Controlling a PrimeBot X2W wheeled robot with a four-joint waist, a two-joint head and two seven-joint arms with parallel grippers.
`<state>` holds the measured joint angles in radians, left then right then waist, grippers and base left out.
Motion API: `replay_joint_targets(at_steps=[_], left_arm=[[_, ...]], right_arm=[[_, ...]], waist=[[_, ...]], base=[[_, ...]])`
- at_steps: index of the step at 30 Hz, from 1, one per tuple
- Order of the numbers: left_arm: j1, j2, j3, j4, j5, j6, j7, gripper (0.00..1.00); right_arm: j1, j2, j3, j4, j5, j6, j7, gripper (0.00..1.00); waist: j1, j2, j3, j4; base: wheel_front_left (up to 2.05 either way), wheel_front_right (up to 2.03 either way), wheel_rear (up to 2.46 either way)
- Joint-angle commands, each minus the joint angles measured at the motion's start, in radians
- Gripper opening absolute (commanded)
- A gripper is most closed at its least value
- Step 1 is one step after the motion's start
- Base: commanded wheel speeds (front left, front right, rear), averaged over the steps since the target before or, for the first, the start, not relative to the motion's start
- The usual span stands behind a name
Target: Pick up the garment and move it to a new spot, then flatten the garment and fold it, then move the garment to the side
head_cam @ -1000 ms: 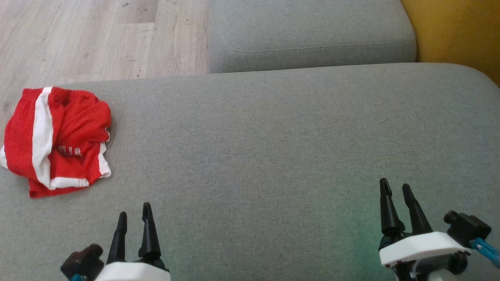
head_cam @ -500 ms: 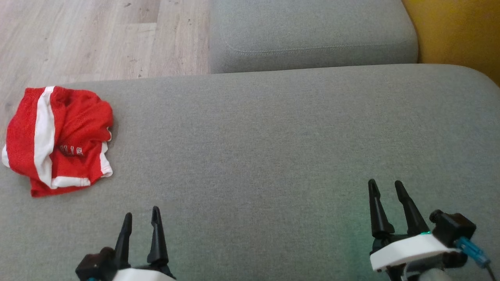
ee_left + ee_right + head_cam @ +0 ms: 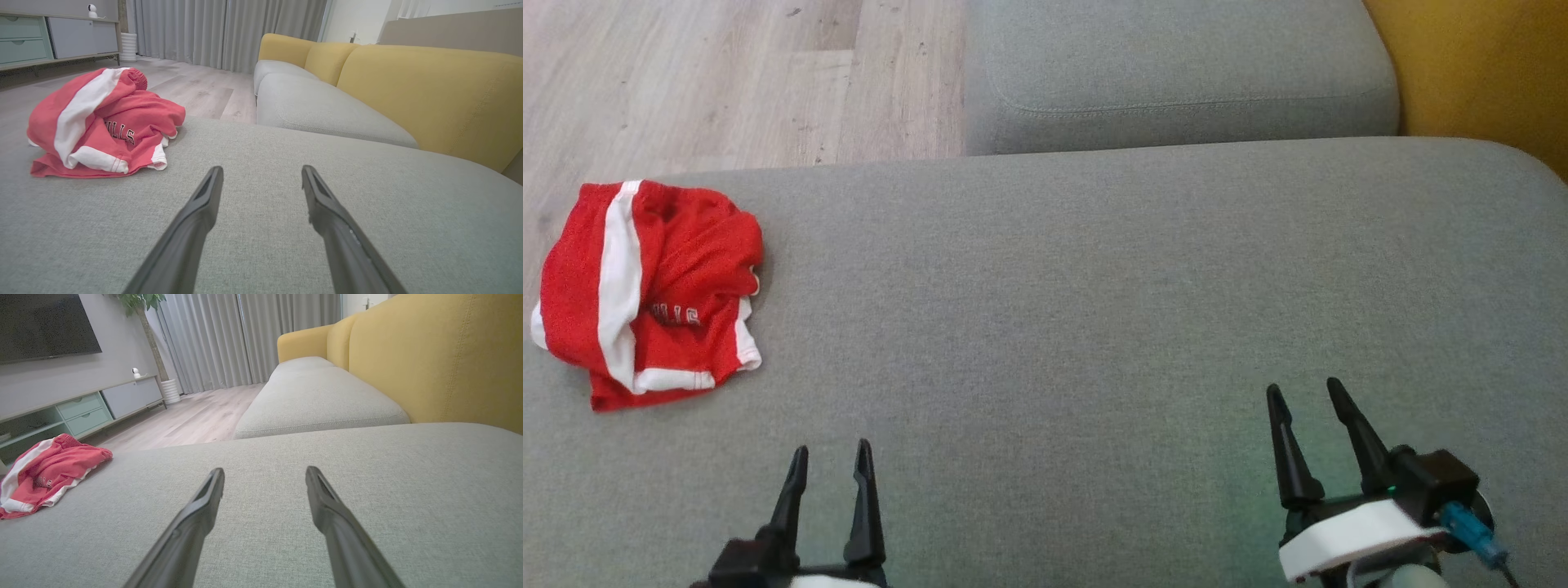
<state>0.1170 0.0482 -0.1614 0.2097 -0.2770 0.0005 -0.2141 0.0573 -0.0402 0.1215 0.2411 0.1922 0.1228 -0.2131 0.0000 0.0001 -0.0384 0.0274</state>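
Observation:
The garment (image 3: 645, 294) is a pair of red shorts with white stripes and lettering, bunched in a loose heap at the left end of the grey cushion (image 3: 1094, 310). It also lies at the left in the left wrist view as the shorts (image 3: 102, 124) and far left in the right wrist view (image 3: 45, 473). My left gripper (image 3: 832, 457) is open low at the bottom, right of the shorts and apart from them. My right gripper (image 3: 1307, 392) is open at the lower right, far from the shorts. Nothing sits between either pair of fingers.
A second grey seat cushion (image 3: 1176, 73) lies beyond the first. The yellow sofa back (image 3: 1478, 65) runs along the right. Wooden floor (image 3: 727, 82) is past the cushion's far left edge. A low cabinet (image 3: 81, 408) and curtains (image 3: 245, 339) stand across the room.
Both grippers have slid: the left one rightward and lower, the right one leftward and slightly lower. The shorts lie as before; the view itself shifted a little.

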Motion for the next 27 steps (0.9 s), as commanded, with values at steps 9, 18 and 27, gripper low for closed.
replay_joint_targets(at_steps=[9, 18, 27], left_arm=[[-0.005, 0.004, 0.013, -0.023, 0.105, 0.018, -0.042, 1.00], [-0.003, 0.004, 0.014, -0.007, 0.115, 0.025, -0.048, 1.00], [-0.003, 0.005, 0.012, 0.007, 0.108, 0.026, -0.048, 1.00]], right_arm=[[-0.024, -0.010, 0.052, -0.009, -0.126, 0.008, -0.043, 1.00], [-0.025, -0.010, 0.060, 0.002, -0.145, 0.008, -0.049, 1.00], [-0.023, -0.010, 0.058, 0.009, -0.144, 0.008, -0.049, 1.00]], waist=[[0.0000, -0.0001, -0.004, 0.004], [0.0000, -0.0001, -0.006, 0.003], [0.0000, -0.0001, -0.013, 0.004]], base=[[0.00, 0.00, 0.00], [0.00, 0.00, 0.00], [0.00, 0.00, 0.00]])
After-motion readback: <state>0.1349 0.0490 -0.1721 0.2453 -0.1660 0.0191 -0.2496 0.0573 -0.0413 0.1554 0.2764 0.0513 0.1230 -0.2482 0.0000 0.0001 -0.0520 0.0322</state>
